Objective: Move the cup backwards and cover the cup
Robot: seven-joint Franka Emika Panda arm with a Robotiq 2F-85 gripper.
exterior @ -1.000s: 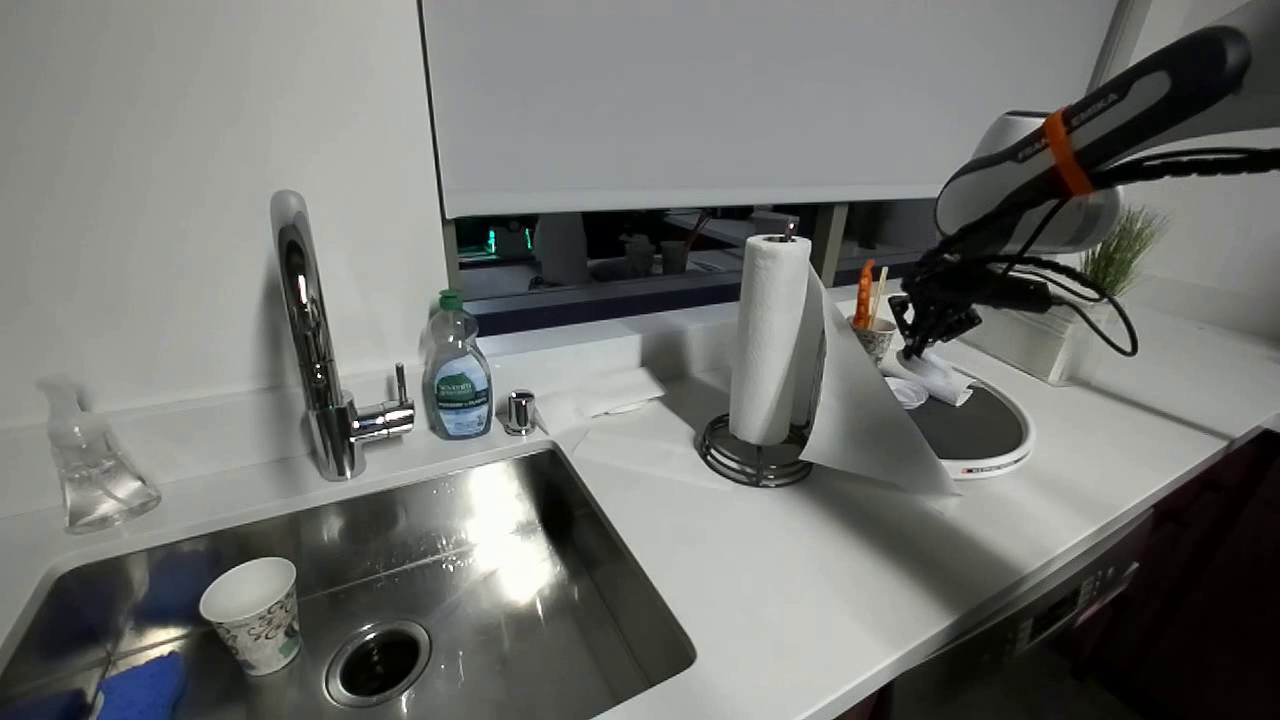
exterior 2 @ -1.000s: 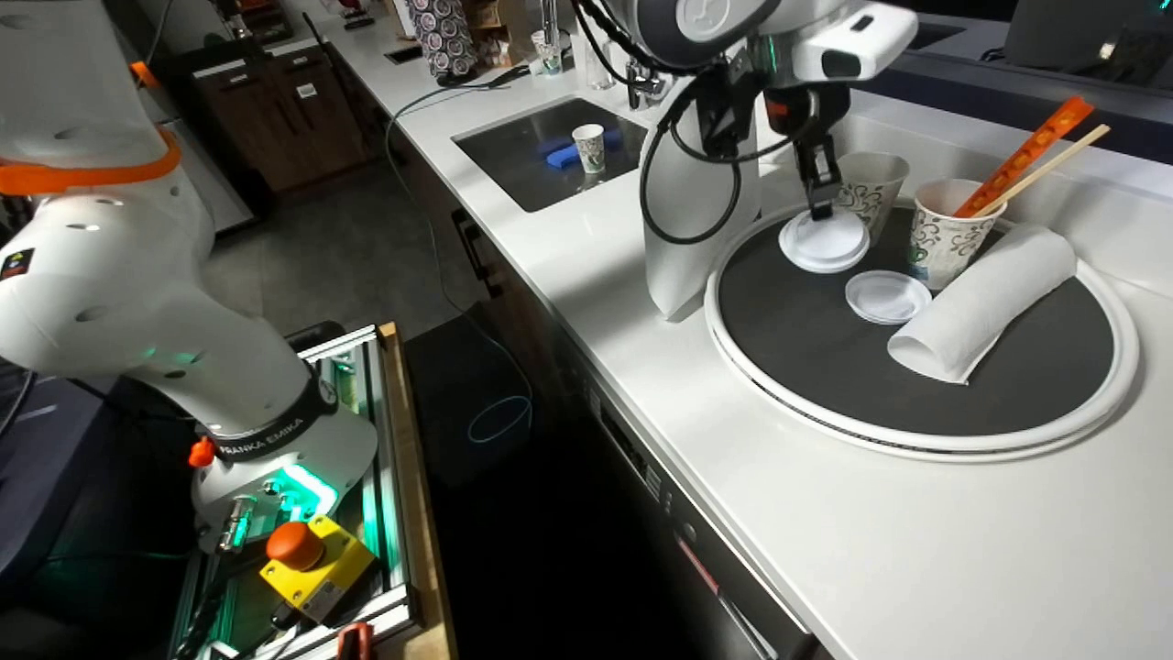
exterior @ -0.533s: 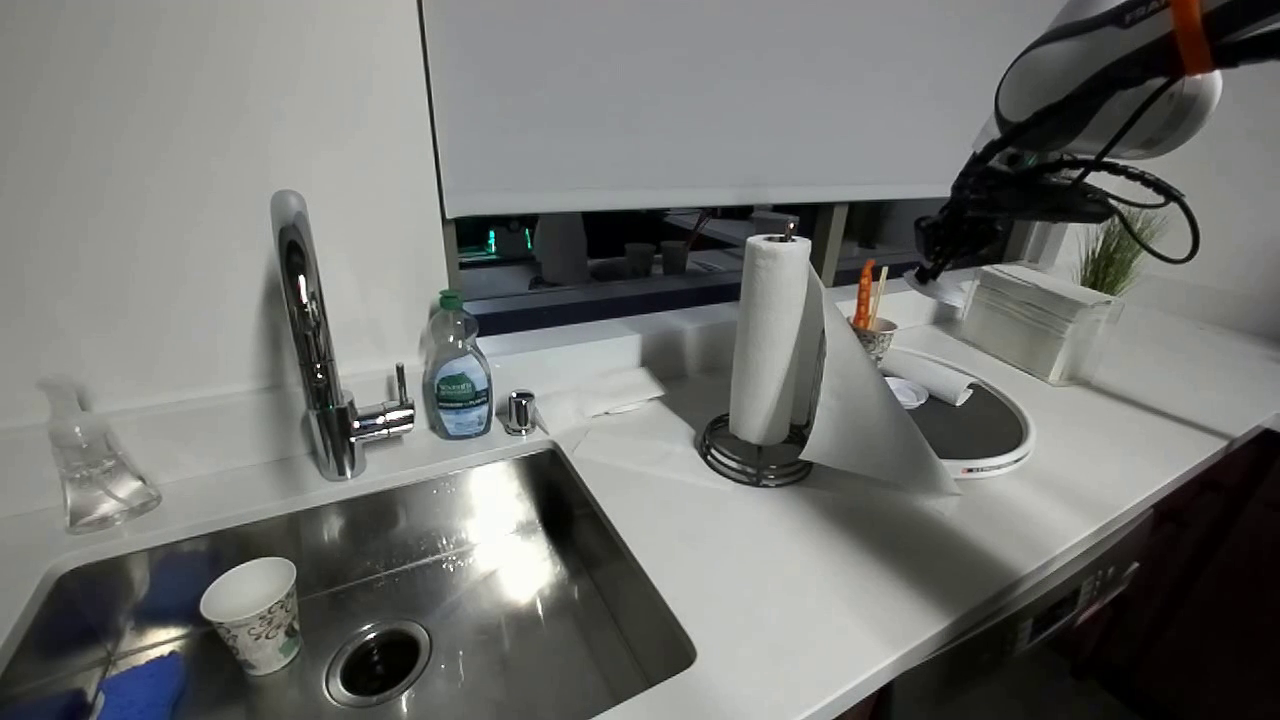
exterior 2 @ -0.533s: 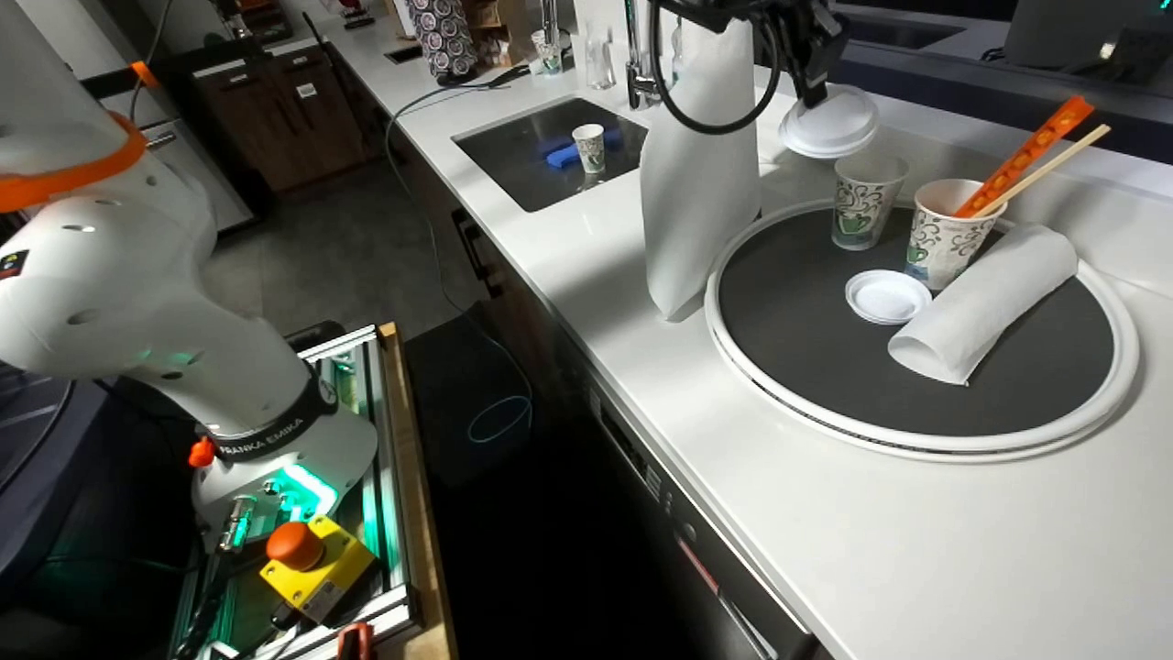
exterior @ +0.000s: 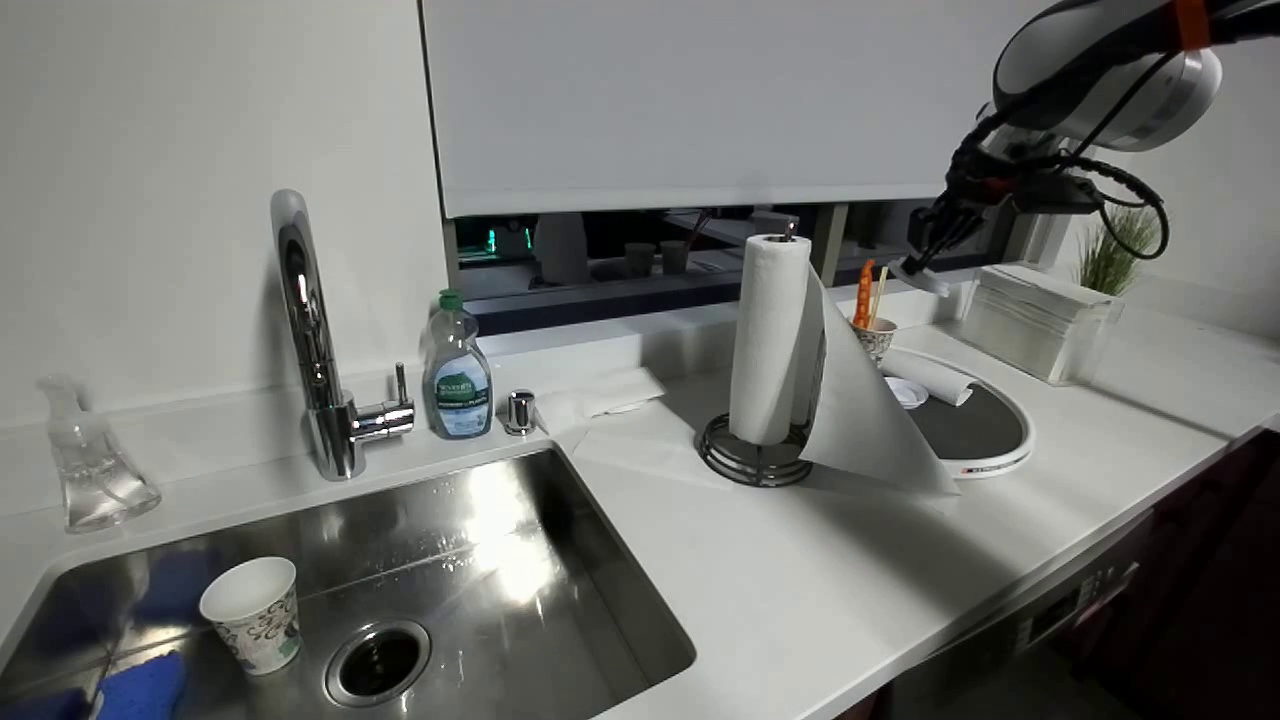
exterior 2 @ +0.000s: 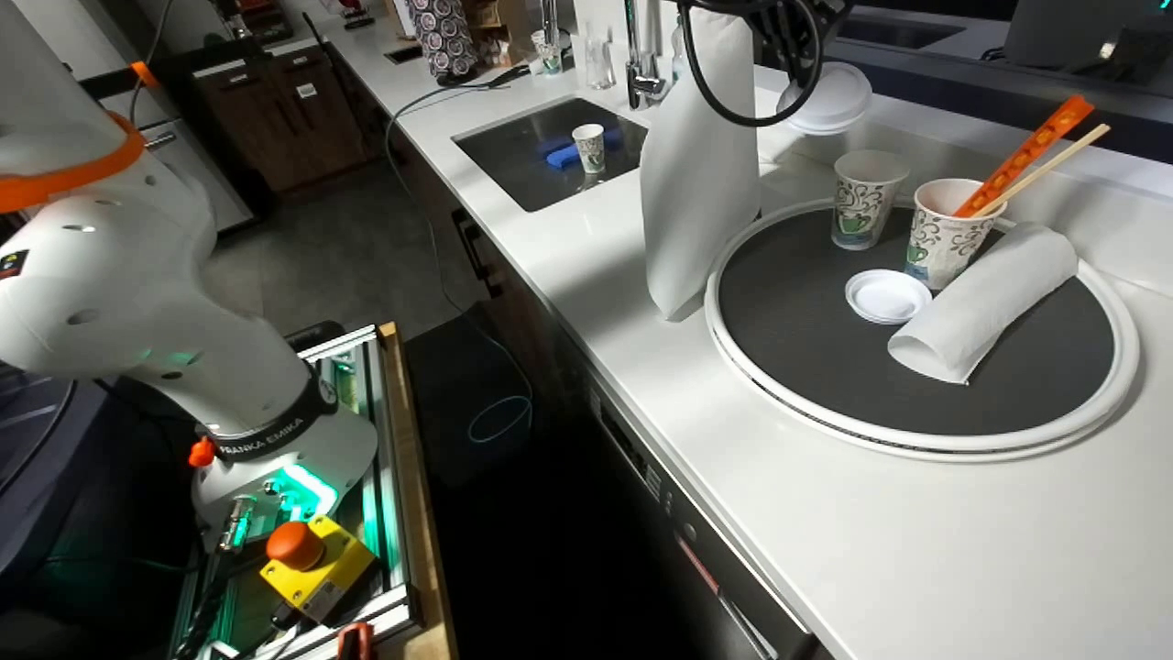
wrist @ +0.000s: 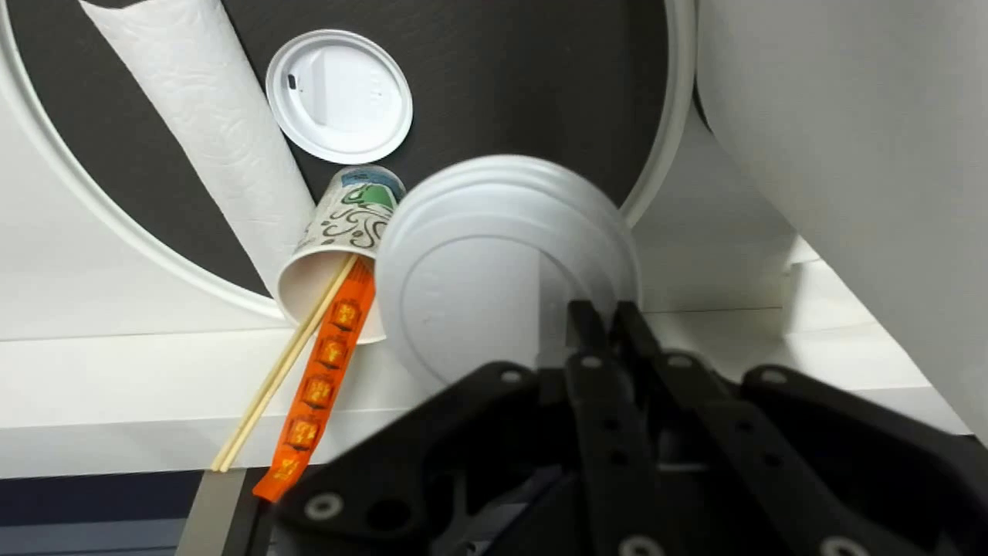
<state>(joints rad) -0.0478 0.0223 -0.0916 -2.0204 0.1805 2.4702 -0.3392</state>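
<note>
My gripper (wrist: 604,313) is shut on the edge of a white plastic lid (wrist: 471,286). The lid is in the air and tilted; it also shows in both exterior views (exterior: 922,280) (exterior 2: 832,99). A patterned paper cup (exterior 2: 857,213) stands upright at the back of the dark round tray (exterior 2: 806,339), lower than the lid. In the wrist view this cup is hidden behind the lid. Beside it stands a second patterned cup (exterior 2: 944,243) holding an orange strip (exterior 2: 1026,156) and chopsticks (exterior 2: 1054,165). A second white lid (exterior 2: 887,296) lies flat on the tray.
A white paper roll (exterior 2: 985,302) lies on the tray. A paper towel stand (exterior: 770,340) with a hanging sheet is between the tray and the sink (exterior: 600,560). A napkin box (exterior: 1040,320) and the window wall are behind. Another cup (exterior: 258,620) stands in the sink.
My gripper has lifted the lid off the low position by the cup and carried it up and back. Over the last half second the lid has tilted more. The cups have not moved.
</note>
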